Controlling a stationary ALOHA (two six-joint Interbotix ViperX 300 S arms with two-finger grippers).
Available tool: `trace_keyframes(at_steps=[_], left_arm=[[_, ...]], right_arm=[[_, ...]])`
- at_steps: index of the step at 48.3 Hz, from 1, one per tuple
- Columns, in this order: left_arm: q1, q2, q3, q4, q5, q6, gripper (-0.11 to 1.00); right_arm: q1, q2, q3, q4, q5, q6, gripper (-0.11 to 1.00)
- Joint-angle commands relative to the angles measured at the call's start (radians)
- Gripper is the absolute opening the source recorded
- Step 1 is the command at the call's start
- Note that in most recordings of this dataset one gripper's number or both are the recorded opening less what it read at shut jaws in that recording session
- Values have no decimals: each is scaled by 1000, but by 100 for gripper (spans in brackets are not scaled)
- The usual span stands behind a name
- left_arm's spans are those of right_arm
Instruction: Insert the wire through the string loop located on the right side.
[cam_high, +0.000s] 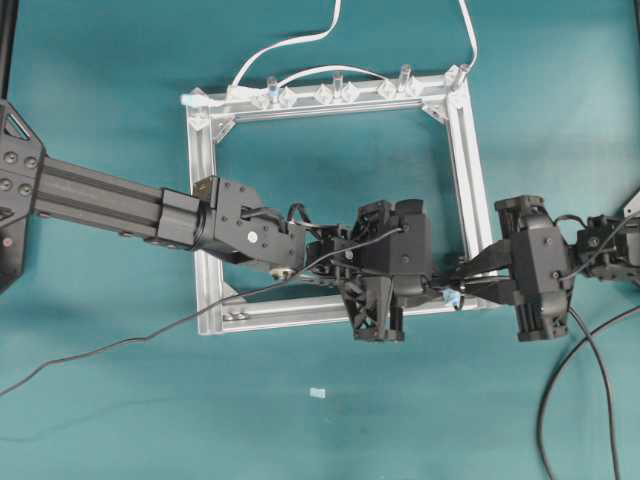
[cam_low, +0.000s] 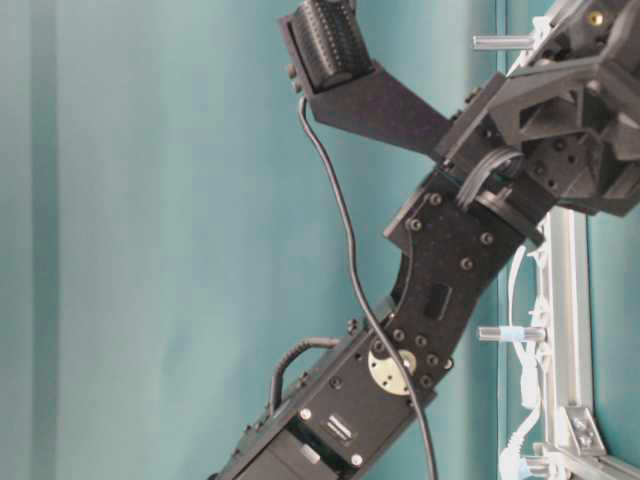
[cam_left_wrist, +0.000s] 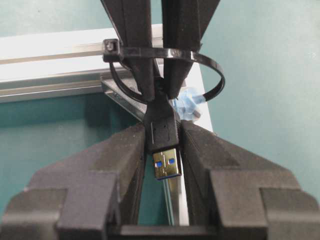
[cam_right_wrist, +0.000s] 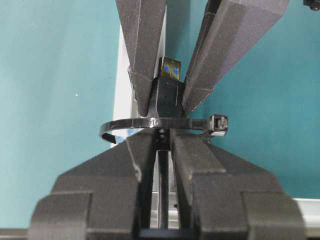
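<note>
At the frame's (cam_high: 470, 160) near right corner, the left gripper (cam_left_wrist: 165, 145) clamps the wire's (cam_high: 150, 336) plug (cam_left_wrist: 164, 132), which has passed through the string loop (cam_left_wrist: 200, 60). Just beyond the loop, the right gripper (cam_right_wrist: 162, 145) pinches the wire (cam_right_wrist: 163, 170) behind the plug (cam_right_wrist: 167, 90).

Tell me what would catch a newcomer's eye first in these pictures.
First, the two grippers meeting nose to nose at the lower right corner of the metal frame. Between them is the plug of the wire, poked through the string loop: the left gripper pinches the plug's body on one side, and the right gripper is shut on the wire just behind it.
</note>
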Motion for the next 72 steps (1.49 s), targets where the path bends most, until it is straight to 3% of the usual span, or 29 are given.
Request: trace_keyframes(at_steps=[1,18,29,32,48,72], left_arm=[[-8,-34,-20,3,-3,0,21],[-9,-38,-20,3,-3,0,21],[-9,-43,-18,3,-3,0,21],[-9,-44,-18,3,-2,0,21],[-9,-74,-8,3,40,3,21],[-9,-227,164,3,89,2,21]], right_arm=[[-3,-8,-6,-2,8,-2,14],[-3,-8,-2,-2,9,12,17],[-3,-8,9,-2,3,14,82],[-3,-8,8,-2,8,14,92],[-3,-8,6,-2,9,14,91],[-3,-8,8,-2,8,14,91]])
